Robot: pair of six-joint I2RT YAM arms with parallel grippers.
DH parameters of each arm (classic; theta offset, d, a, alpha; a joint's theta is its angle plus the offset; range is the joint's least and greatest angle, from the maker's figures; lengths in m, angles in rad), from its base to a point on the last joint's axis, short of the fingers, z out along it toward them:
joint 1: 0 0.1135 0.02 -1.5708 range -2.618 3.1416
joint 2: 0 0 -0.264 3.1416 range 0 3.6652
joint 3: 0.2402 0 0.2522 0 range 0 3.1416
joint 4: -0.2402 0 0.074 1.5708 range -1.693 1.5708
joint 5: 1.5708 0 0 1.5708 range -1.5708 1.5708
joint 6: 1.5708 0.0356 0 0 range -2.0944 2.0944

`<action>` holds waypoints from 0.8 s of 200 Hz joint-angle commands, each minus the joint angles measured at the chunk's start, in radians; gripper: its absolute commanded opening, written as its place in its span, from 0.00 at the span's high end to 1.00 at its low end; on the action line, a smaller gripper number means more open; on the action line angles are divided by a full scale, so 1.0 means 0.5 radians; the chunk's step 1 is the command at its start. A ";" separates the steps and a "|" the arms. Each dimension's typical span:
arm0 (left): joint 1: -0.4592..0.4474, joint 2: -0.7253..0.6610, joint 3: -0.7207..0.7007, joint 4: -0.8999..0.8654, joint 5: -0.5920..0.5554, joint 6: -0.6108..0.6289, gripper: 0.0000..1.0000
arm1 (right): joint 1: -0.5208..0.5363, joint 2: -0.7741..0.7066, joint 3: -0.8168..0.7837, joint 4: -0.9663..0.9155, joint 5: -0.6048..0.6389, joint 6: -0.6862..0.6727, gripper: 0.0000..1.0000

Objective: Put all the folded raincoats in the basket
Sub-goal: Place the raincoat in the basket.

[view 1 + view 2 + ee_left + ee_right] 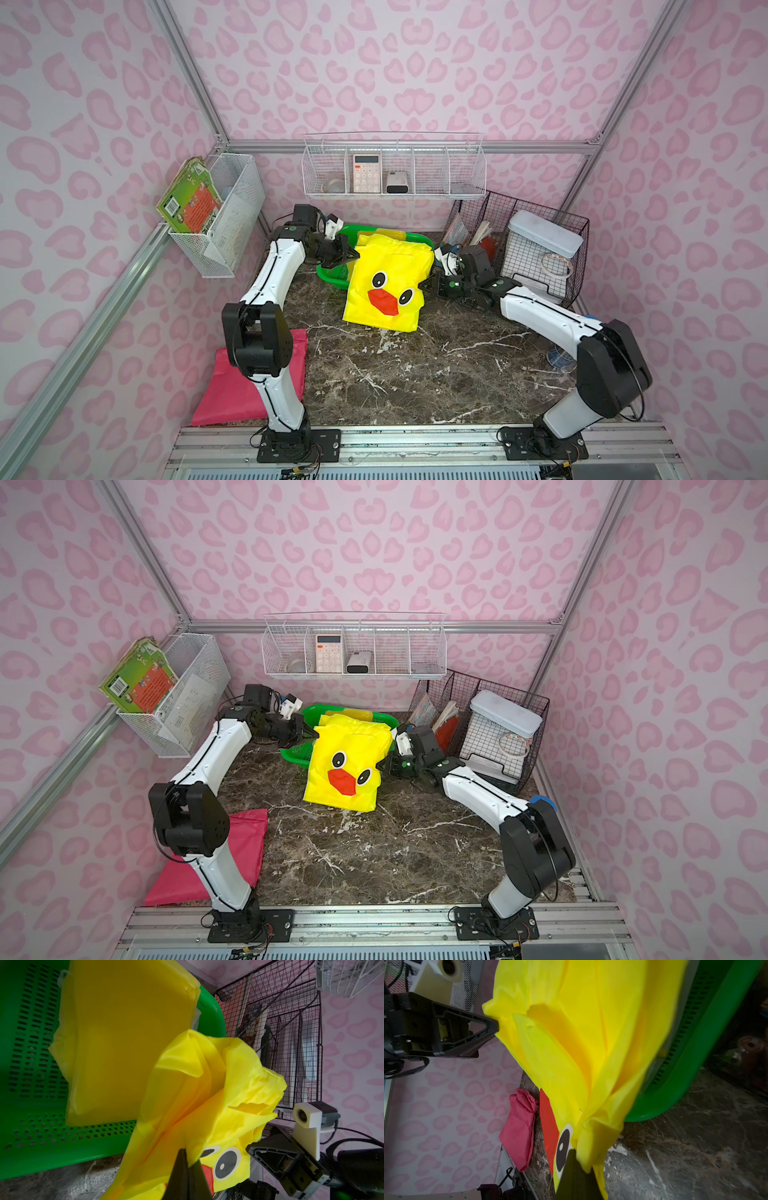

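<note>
The folded raincoat (386, 286) (345, 766) is bright yellow with a duck face. It hangs upright in front of the green basket (332, 276) (297, 756), its top leaning over the basket's near rim. My left gripper (353, 258) (188, 1159) is shut on its upper left edge. My right gripper (424, 286) (575, 1157) is shut on its right edge beside the duck's eye. Its lower edge is close to the table; I cannot tell whether it touches. Another folded yellow piece (124, 1043) lies inside the perforated basket (31, 1136).
A black wire rack (519, 241) with a white lidded box stands just behind the right arm. White wire wall baskets (395, 170) (224, 216) hang at the back and left. A folded pink cloth (249, 382) lies at the front left under the left arm.
</note>
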 commanded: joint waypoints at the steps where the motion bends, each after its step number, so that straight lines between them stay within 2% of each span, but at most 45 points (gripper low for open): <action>1: 0.025 0.174 0.252 -0.040 -0.009 -0.008 1.00 | -0.004 0.217 0.206 0.181 -0.042 0.105 1.00; 28: 0.063 0.416 0.616 -0.099 -0.058 -0.018 1.00 | -0.022 0.477 0.516 0.144 -0.002 0.104 1.00; 62: 0.091 0.676 0.976 -0.167 -0.096 -0.067 1.00 | -0.050 0.695 0.744 0.132 0.067 0.129 1.00; 123: 0.093 0.843 1.055 0.016 -0.143 -0.168 1.00 | -0.088 0.933 1.013 0.094 0.198 0.137 1.00; 148: 0.089 0.829 1.046 0.026 -0.130 -0.174 0.61 | -0.086 0.950 1.010 0.113 0.213 0.151 1.00; 160: 0.087 0.807 1.034 0.021 -0.142 -0.158 0.47 | -0.088 0.953 1.010 0.132 0.216 0.162 1.00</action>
